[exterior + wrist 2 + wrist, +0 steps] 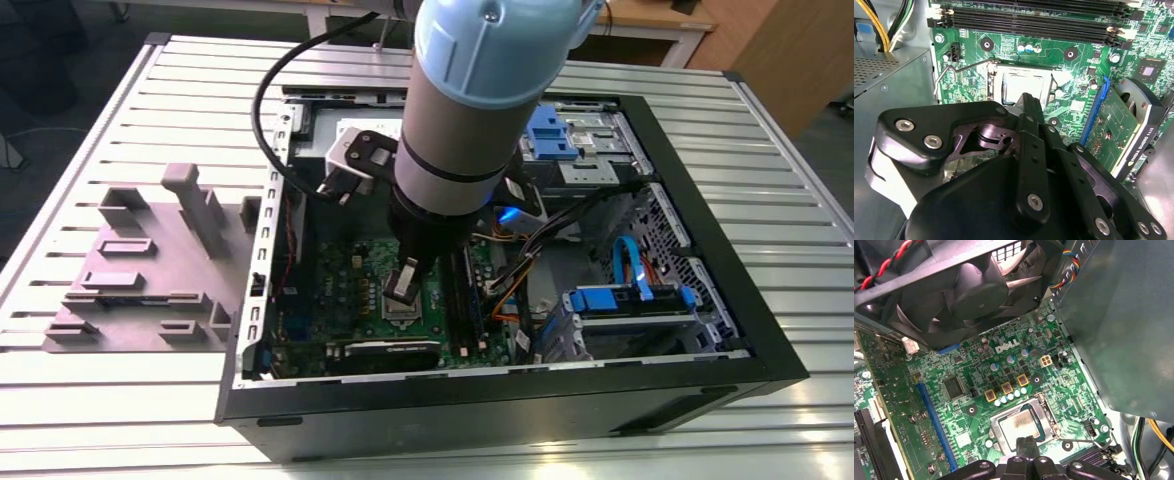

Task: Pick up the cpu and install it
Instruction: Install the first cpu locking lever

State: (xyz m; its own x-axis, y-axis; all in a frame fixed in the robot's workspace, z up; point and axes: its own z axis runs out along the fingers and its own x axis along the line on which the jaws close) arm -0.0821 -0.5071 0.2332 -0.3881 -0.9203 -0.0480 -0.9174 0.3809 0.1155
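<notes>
We see the gripper (1025,444) poised just above the cpu (1023,423) seated in its motherboard (974,390) socket — jaws pressed together.

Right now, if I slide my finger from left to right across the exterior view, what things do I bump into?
Grey plastic tray → green motherboard → pincer over the cpu → blue drive cage → black case wall.

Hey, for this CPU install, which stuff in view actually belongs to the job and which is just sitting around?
Belongs to the job:
cpu, lying in the motherboard's socket
gripper, right above the cpu
green motherboard
socket lever, swung open

Just lying about:
grey plastic tray, beside the case
case fan
graphics card
memory slots
</notes>
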